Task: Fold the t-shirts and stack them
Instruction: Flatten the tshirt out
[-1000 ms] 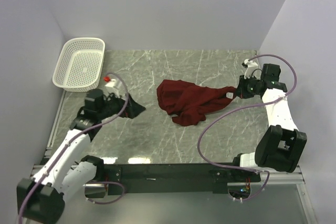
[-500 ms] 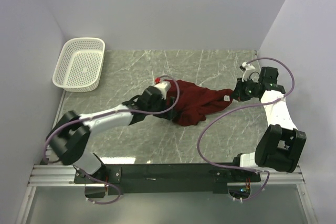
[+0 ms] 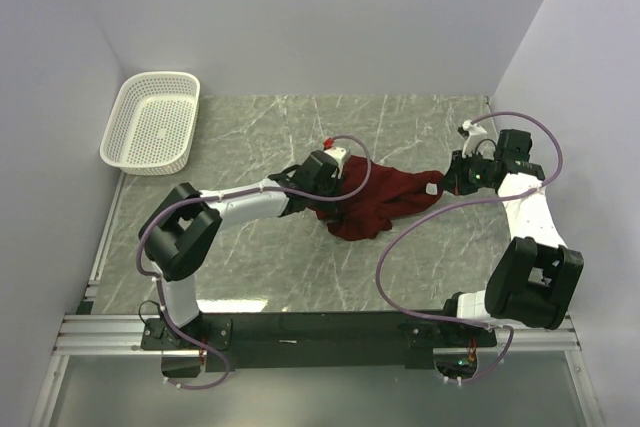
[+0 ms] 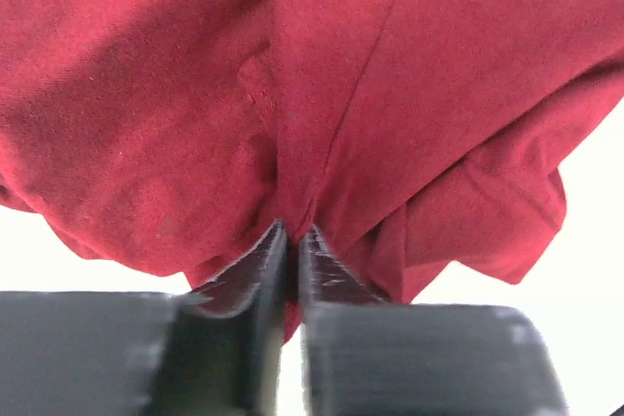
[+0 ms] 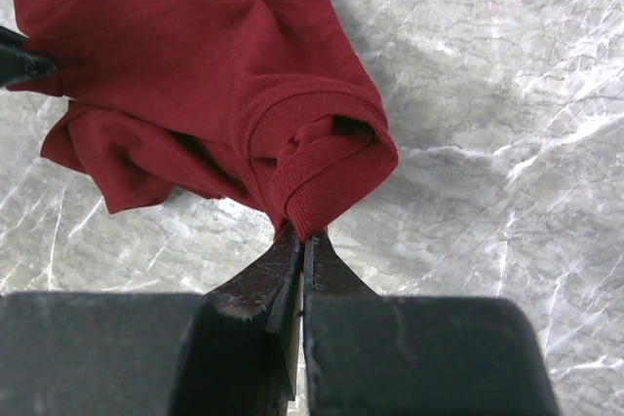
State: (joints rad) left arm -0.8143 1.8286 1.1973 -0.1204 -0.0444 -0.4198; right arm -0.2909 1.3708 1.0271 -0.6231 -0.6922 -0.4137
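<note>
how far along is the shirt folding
Early. Nothing is folded: the maroon t-shirt lies bunched on the table. In hand: the right gripper pinches its ribbed collar and the left gripper is shut on fabric at the opposite side. Left: spread it flat, fold it, stack it.

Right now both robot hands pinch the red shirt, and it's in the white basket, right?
No. The left gripper and right gripper do pinch the red shirt, but it lies on the table, apart from the white basket in the far left corner; the top view shows this.
</note>
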